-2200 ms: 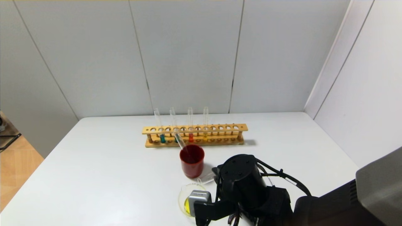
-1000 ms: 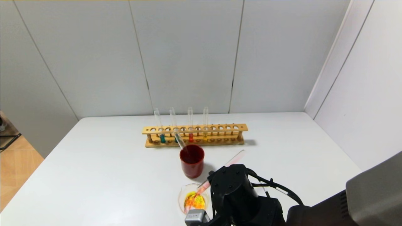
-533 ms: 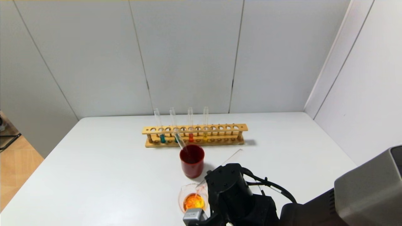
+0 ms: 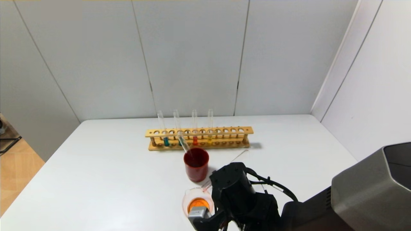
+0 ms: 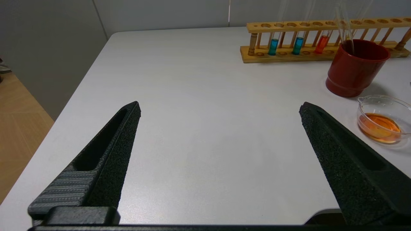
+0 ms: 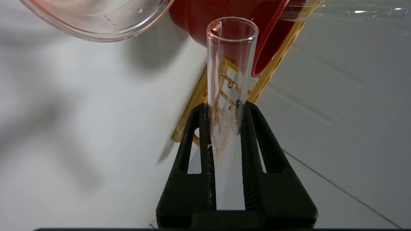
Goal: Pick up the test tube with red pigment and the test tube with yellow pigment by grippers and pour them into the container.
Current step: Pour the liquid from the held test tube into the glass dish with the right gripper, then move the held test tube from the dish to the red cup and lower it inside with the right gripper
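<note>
My right gripper (image 6: 224, 107) is shut on the test tube with red pigment (image 6: 231, 64), which is drained, with only pink drops on its wall. In the head view this tube (image 4: 239, 156) slants down past the right arm (image 4: 236, 192), mouth end toward the container (image 4: 197, 202), a low glass beaker holding orange liquid. The beaker's rim (image 6: 96, 22) lies just beyond the tube mouth. Another red tube (image 4: 195, 140) and a yellow tube (image 4: 210, 138) stand in the wooden rack (image 4: 199, 138). My left gripper (image 5: 220, 107) is open and empty above the table, left of the beaker (image 5: 383, 118).
A dark red cup (image 4: 196, 163) with an empty tube (image 4: 184, 142) leaning in it stands between rack and beaker. Two teal tubes (image 4: 166, 141) stand at the rack's left end. White walls close off the back and right of the table.
The red liquid has run out of the held tube into the beaker, whose contents went from yellow to orange. The right arm has shifted slightly left and the tube lies lower.
</note>
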